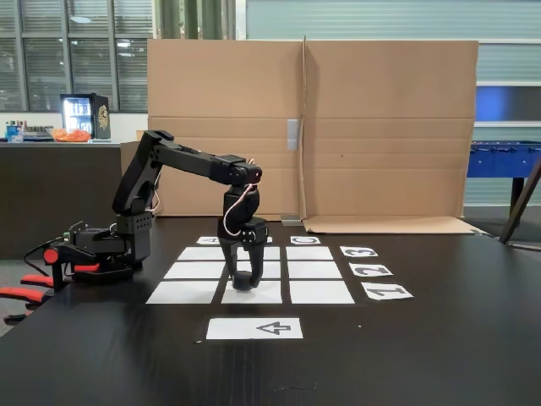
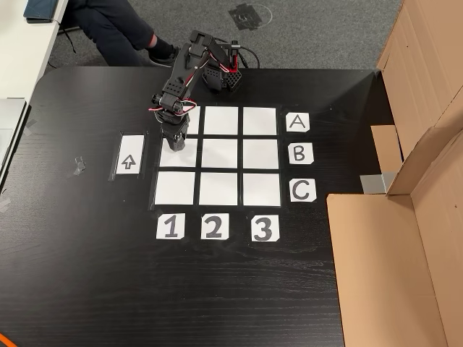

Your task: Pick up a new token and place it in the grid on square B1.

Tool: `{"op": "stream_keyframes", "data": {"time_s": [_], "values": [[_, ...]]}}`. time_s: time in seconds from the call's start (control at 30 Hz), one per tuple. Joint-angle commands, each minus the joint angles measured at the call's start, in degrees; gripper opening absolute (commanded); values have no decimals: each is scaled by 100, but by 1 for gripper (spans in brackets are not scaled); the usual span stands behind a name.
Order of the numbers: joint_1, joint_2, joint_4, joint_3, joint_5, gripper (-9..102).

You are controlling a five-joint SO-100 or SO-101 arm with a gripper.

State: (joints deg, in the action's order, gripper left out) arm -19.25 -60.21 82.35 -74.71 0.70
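Observation:
The grid [image 2: 260, 153] of nine white paper rectangles lies on the black table, also seen in the fixed view [image 1: 314, 270], with labels A B C and 1 2 3 beside it. My gripper [image 1: 243, 282] hangs straight down over square B1 [image 1: 264, 295], the near middle rectangle in the fixed view. A small dark puck, the token [image 1: 243, 280], sits between the fingertips just above the paper. From above, the gripper [image 2: 173, 142] covers only a small part of square B1 [image 2: 185, 160], and the token is hidden under it.
A white strip with a black arrow [image 1: 254, 328] lies in front of the grid [image 2: 128, 163]. The arm's base [image 1: 93, 249] stands at the table edge. Tall cardboard sheets [image 1: 380, 127] wall the far side [image 2: 391, 253]. A seated person's legs [image 2: 108, 29] are beyond the table.

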Motion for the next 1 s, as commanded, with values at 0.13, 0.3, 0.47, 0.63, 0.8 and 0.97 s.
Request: {"op": "stream_keyframes", "data": {"time_s": [0.13, 0.3, 0.47, 0.63, 0.8, 0.97], "values": [[44, 53, -149, 220, 35, 14], [44, 79, -255, 264, 35, 14], [44, 97, -352, 308, 35, 14], [70, 114, -431, 316, 35, 14], [114, 149, -492, 325, 35, 14], [132, 185, -536, 325, 35, 14]]}}
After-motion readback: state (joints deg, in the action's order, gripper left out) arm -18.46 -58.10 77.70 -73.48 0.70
